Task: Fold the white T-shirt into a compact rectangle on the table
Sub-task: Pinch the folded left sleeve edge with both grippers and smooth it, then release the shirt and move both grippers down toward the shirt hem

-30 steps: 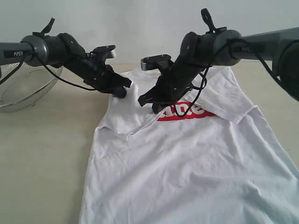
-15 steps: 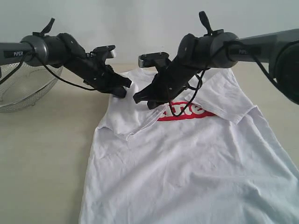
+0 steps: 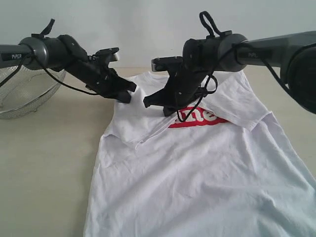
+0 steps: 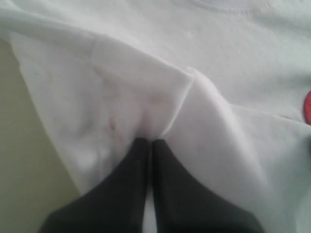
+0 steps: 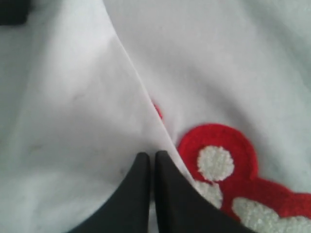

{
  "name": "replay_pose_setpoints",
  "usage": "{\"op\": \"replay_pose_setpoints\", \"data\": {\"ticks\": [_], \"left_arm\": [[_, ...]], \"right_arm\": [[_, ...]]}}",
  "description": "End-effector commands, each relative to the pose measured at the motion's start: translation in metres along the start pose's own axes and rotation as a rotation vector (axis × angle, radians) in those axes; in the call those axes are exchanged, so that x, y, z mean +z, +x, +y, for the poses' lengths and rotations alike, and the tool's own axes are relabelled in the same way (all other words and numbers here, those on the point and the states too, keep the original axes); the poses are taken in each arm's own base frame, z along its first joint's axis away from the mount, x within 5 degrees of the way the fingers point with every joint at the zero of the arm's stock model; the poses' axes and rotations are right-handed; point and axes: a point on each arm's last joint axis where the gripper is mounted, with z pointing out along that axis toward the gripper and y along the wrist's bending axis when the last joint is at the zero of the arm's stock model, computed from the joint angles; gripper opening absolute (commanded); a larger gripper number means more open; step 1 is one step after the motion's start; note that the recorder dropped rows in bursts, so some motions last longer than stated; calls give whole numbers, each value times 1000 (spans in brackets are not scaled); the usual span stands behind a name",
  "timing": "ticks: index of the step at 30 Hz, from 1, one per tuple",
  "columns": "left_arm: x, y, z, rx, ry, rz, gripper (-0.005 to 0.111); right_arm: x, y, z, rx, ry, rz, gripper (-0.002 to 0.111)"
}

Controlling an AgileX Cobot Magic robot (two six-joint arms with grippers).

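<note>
The white T-shirt (image 3: pixel 197 177) lies spread on the table (image 3: pixel 44 163), with its left sleeve side folded in over the chest. Red-and-white lettering (image 3: pixel 200 118) shows partly beside the fold. My left gripper (image 3: pixel 127 95) is shut on a pinch of the shirt's shoulder fabric; in the left wrist view its fingertips (image 4: pixel 148 141) meet in a bunched crease of the shirt (image 4: pixel 146 97). My right gripper (image 3: pixel 150 102) is shut on the folded edge near the lettering; its fingertips (image 5: pixel 148 155) grip where the fold edge meets the red lettering (image 5: pixel 218 145). The neck tag is hidden.
A round wire-mesh basket (image 3: pixel 22 94) stands at the far left on the table. A pale wall runs behind the table. Both arms hang low over the shirt's upper part. The shirt's hem runs off the lower edge of the exterior view.
My right gripper has drifted a little to the right with the folded edge. The left gripper has barely moved.
</note>
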Motion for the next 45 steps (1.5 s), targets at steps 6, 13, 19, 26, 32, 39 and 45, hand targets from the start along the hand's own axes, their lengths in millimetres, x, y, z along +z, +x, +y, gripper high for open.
{"op": "replay_pose_setpoints", "data": {"ticks": [6, 13, 19, 26, 32, 39, 45], "left_arm": [[0, 9, 17, 16, -59, 48, 4], [-10, -1, 14, 60, -66, 10, 4], [-26, -11, 14, 76, -86, -39, 4], [-44, -32, 8, 98, -93, -150, 4], [-80, -50, -6, 164, -89, -211, 4], [-136, -41, -15, 84, 50, -98, 4], [-168, -9, -41, -4, 270, -52, 4]], "right_arm": [[-11, 9, -13, -33, 75, 112, 0], [-112, -19, -6, -113, 130, -49, 0], [-201, -15, -22, -110, 401, -125, 0], [-247, 29, -47, 0, 496, -162, 0], [-261, 92, -73, 126, 525, -131, 0], [-276, 175, -93, 264, 562, -100, 0], [-277, 221, -96, 351, 499, -213, 0]]}}
